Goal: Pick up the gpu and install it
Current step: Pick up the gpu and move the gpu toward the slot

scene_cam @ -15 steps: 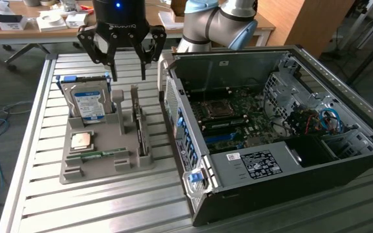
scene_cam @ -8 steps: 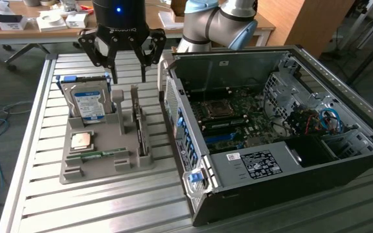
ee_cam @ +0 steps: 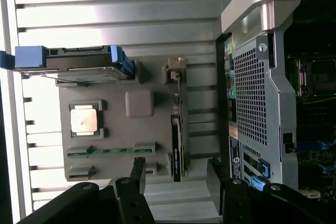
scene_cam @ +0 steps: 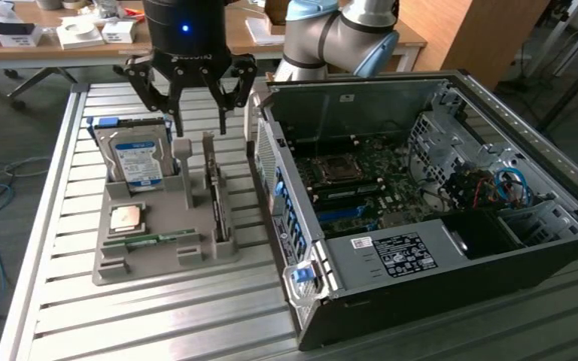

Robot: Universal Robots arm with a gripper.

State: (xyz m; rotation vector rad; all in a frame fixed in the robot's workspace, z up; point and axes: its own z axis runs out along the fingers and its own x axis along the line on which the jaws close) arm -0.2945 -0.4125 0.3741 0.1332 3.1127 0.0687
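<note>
The gpu (scene_cam: 214, 192) stands on edge in a slot of the grey holder (scene_cam: 163, 263), a thin dark card with its silvery bracket at the far end. From the wrist view the gpu (ee_cam: 177, 140) appears edge-on as a narrow dark strip. My gripper (scene_cam: 199, 124) hangs open above the holder's far end, over the gpu and apart from it. The wrist view shows the gripper (ee_cam: 176, 174) with one black finger on each side of the card's line and nothing between them.
The open computer case (scene_cam: 420, 195) lies on the exterior view's right of the holder, motherboard (scene_cam: 360, 180) exposed. The holder also carries a hard drive (scene_cam: 136, 158), a square processor (scene_cam: 129, 216) and a memory stick (scene_cam: 153, 239). All rest on a slatted metal table (scene_cam: 118, 323).
</note>
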